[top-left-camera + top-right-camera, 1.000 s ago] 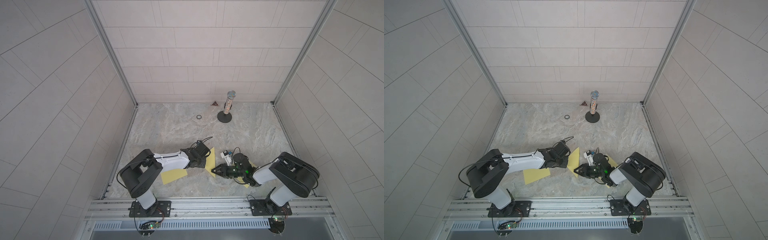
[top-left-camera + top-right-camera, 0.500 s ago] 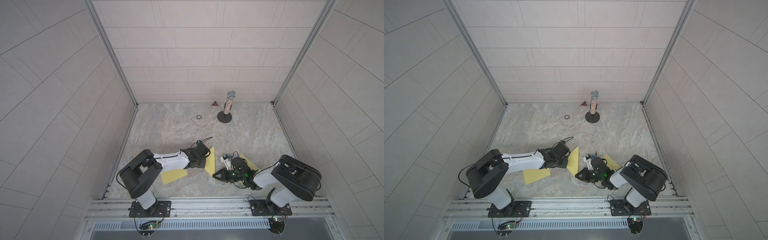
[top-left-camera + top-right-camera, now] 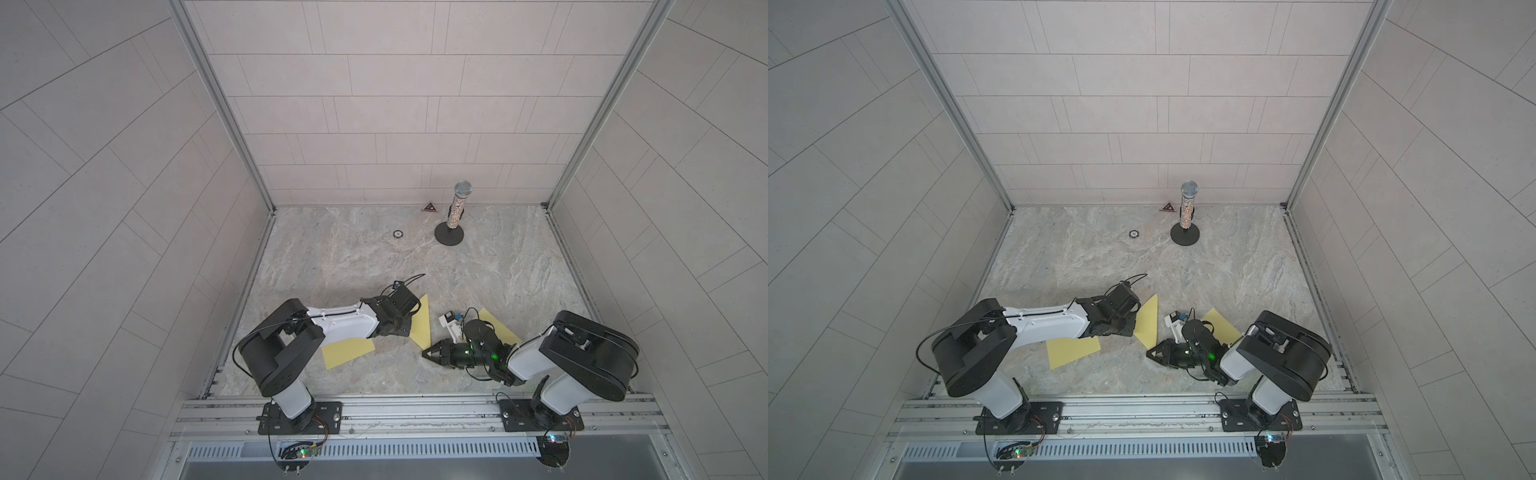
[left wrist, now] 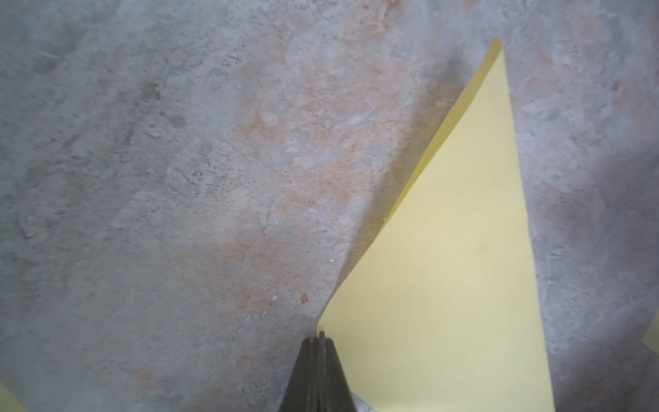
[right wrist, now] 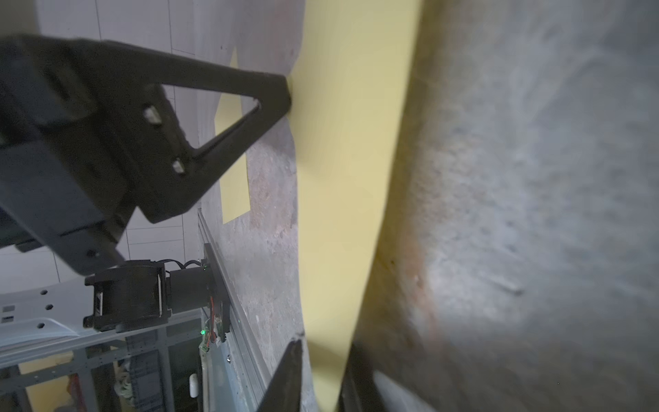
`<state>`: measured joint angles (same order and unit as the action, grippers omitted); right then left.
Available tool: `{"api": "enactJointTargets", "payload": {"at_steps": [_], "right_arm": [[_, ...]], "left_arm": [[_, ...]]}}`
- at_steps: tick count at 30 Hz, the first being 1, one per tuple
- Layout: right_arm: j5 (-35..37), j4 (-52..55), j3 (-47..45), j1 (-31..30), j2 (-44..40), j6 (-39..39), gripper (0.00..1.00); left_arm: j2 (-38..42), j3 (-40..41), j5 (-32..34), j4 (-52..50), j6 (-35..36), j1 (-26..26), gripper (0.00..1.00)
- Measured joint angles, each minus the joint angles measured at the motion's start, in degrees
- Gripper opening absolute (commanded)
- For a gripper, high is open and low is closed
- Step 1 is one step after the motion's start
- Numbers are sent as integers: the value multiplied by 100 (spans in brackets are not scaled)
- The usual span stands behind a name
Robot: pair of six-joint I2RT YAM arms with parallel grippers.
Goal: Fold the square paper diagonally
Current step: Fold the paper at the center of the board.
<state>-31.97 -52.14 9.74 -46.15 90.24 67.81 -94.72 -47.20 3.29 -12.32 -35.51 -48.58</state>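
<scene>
Fold largely made: the yellow square paper (image 3: 420, 322) shows as a double-layered triangle between the two arms. Its layers gape along one edge – crease judged not yet pressed flat.

Left gripper (image 4: 318, 337) is clamped on one corner. Right gripper (image 5: 324, 347) straddles the opposite corner; whether it pinches cannot be told.

A flat yellow sheet (image 3: 347, 351) lies partly under the left arm, a second yellow sheet (image 3: 496, 328) partly under the right – both close by. The grey marbled tabletop (image 3: 353, 257) beyond is open, with the glittered microphone on its black stand (image 3: 455, 216) well apart.
</scene>
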Motion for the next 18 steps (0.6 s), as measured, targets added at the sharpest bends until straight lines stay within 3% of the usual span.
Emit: {"api": "enactJointTargets", "payload": {"at_steps": [5,8,10,13,18], "right_arm": [[0,-37,0,-9,76,13,0],[-57,-168,20,-7,153,20,36],[-103,-275,131,-15,153,-42,46],[-131,-212,282,-17,157,-129,51],[-205,262,568,195,129,-413,50]], "left_arm": [[0,0,11,0,0,-9,0],[0,0,22,0,0,-9,0],[0,0,24,-4,0,-9,0],[0,0,28,-4,0,-9,0],[0,0,31,-4,0,-11,0]]}}
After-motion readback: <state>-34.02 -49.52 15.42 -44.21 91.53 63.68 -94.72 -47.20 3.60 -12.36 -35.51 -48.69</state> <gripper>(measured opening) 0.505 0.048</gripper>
